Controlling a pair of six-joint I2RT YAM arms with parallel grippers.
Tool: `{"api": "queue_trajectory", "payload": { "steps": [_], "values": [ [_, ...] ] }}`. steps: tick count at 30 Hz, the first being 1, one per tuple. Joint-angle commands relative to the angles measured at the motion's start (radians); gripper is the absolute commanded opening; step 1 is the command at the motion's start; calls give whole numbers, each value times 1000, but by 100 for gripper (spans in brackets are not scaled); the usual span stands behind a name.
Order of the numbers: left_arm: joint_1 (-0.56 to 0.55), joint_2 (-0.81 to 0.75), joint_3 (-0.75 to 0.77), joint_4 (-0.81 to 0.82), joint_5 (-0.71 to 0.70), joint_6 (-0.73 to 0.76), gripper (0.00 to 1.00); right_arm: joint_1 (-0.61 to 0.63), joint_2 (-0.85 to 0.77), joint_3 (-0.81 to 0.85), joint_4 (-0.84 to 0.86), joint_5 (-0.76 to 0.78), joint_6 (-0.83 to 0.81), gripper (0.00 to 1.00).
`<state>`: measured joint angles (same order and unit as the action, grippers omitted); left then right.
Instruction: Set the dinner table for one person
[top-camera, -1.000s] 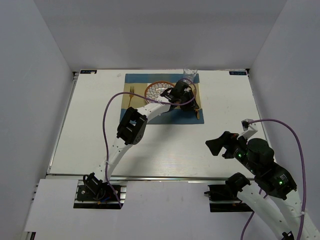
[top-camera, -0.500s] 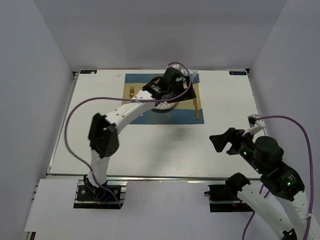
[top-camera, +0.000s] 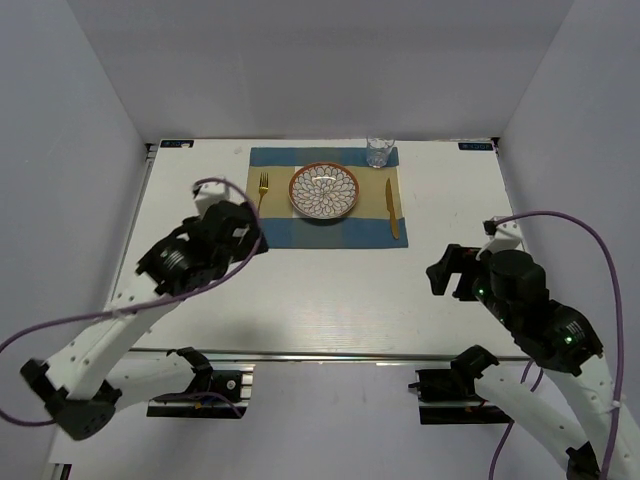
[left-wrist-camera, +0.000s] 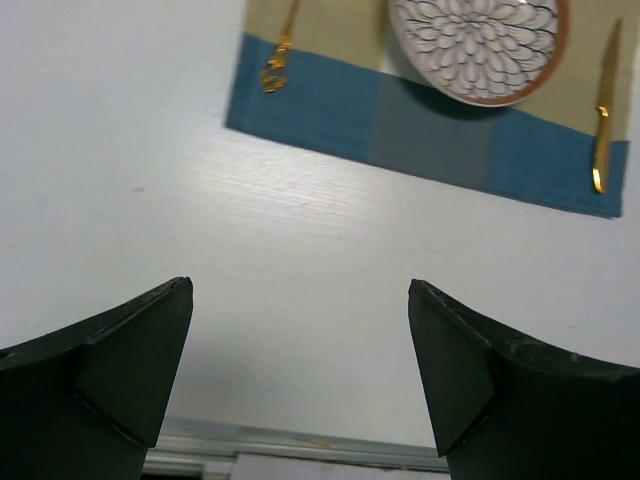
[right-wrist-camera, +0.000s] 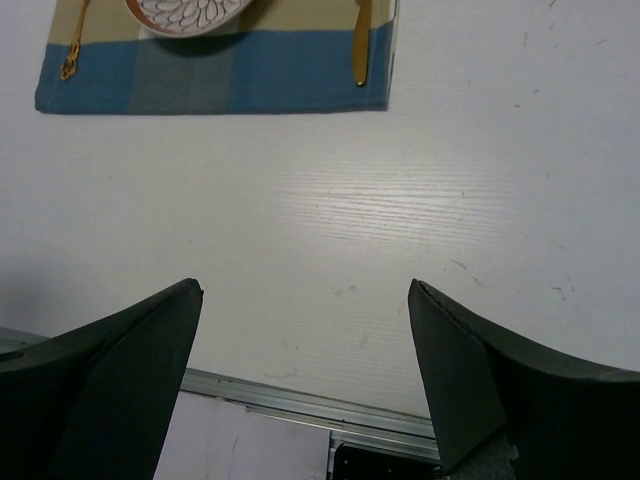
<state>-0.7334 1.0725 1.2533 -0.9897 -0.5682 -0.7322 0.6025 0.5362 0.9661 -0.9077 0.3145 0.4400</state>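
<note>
On the white dinner table (top-camera: 330, 290) a blue-and-tan placemat (top-camera: 300, 232) lies at the far middle. On it sit a patterned plate (top-camera: 324, 190), a gold fork (top-camera: 264, 185) to its left and a gold knife (top-camera: 392, 205) to its right. A clear glass (top-camera: 379, 152) stands at the mat's far right corner. My left gripper (top-camera: 245, 232) hovers open and empty near the mat's left corner; its wrist view shows the plate (left-wrist-camera: 478, 40), fork (left-wrist-camera: 278, 55) and knife (left-wrist-camera: 603, 110) ahead. My right gripper (top-camera: 448, 272) hangs open and empty over the table's right side.
A metal rail (right-wrist-camera: 300, 400) runs along the table's near edge, with the arm bases (top-camera: 195, 385) just on its near side. White walls (top-camera: 80, 150) close in the left, right and far sides. A purple cable (top-camera: 590, 270) loops off the right arm.
My left arm has pulled back from over the plate to the near left, and its jaws have opened. The plate now shows uncovered. The right arm has barely moved.
</note>
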Motion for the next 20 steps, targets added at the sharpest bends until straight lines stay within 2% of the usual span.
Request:
{"api": "queue_trajectory", "payload": {
  "steps": [1, 7, 10, 20],
  "values": [
    [-3, -166, -34, -197, -127, -56, 98, 2, -15, 97, -28, 77, -40, 89],
    [-3, -308, -34, -380, -128, -101, 98, -1, -7, 174, -103, 101, -76, 89],
    [-3, -373, -49, -365, -78, -81, 98, -3, 1, 178, -137, 113, -86, 89],
    [-3, -362, -38, -386, -75, -95, 98, -3, -22, 168, -125, 135, -87, 89]
  ]
}}
